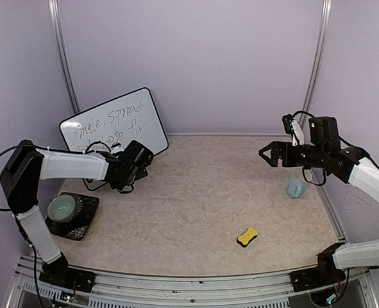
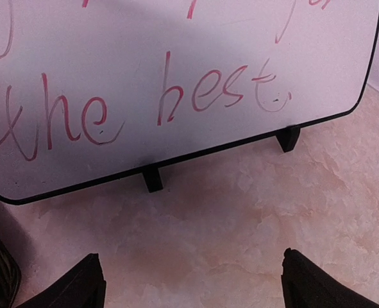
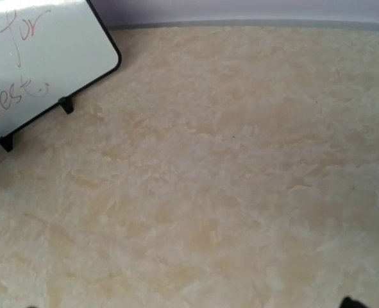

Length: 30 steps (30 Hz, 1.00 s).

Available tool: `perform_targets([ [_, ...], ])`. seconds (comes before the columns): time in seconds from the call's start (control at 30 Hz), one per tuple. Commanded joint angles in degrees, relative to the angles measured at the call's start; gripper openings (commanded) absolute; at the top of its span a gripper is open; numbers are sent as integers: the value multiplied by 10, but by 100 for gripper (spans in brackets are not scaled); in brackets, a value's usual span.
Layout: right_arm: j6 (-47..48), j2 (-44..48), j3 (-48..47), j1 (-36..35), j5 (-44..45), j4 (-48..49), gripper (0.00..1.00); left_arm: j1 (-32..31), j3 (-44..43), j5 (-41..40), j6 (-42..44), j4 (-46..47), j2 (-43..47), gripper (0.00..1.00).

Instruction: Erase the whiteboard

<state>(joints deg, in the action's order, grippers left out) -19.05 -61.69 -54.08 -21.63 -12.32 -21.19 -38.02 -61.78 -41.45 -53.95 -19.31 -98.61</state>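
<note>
- Closest in, on the left wrist view, are the two black fingertips of the left gripper (image 2: 192, 285). They sit far apart at the bottom corners with only bare table (image 2: 240, 224) between them, so the jaws are open and hold nothing.
- The whiteboard (image 2: 176, 77) is right in front of that gripper. It stands propped at a tilt on its small black feet at the back left of the table, and it is covered in writing.
- The right gripper (image 1: 269, 154) hangs above the right side with its fingers spread and empty. It is well apart from the board and just beside a blue cup (image 1: 296, 187).
- The yellow sponge eraser (image 1: 247, 236) lies alone on the table towards the front right, and neither gripper is touching it.
- I see three risks:
  - The left gripper is low and near the board's bottom edge, so a push there could slide the board or tip it backwards.
  - Wiping with bare fingers would probably only smear the ink.
  - If the right arm drops towards the eraser, it could knock the cup over.
- The views differ in what they show:
  - Only the overhead view has the eraser, the cup and a pale green bowl (image 1: 62, 206) on a dark mat (image 1: 86, 221) by the left arm.
  - The left wrist view shows the ink is red and reads "the best".
  - The right wrist view catches just the board's lower right corner and bare table.
</note>
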Motion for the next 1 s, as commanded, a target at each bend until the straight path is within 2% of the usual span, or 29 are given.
perform_targets([
  [0.0, 4, 8, 10, -6, 11, 16, 100, 5, -43, -30, -27, -19, -51, 92],
  [0.17, 6, 13, 13, -5, 16, 17, 100, 11, -83, -51, -81, -59, -115, 86],
  [0.37, 7, 9, 12, -5, 15, 21, 100, 13, -126, -91, -114, -97, -176, 85],
  [0.63, 6, 3, 14, -6, 13, 28, 100, 35, -116, -91, -116, -70, -206, 84],
  [0.97, 5, 0, 11, -5, 15, 28, 100, 57, -125, -98, -110, -32, -237, 76],
])
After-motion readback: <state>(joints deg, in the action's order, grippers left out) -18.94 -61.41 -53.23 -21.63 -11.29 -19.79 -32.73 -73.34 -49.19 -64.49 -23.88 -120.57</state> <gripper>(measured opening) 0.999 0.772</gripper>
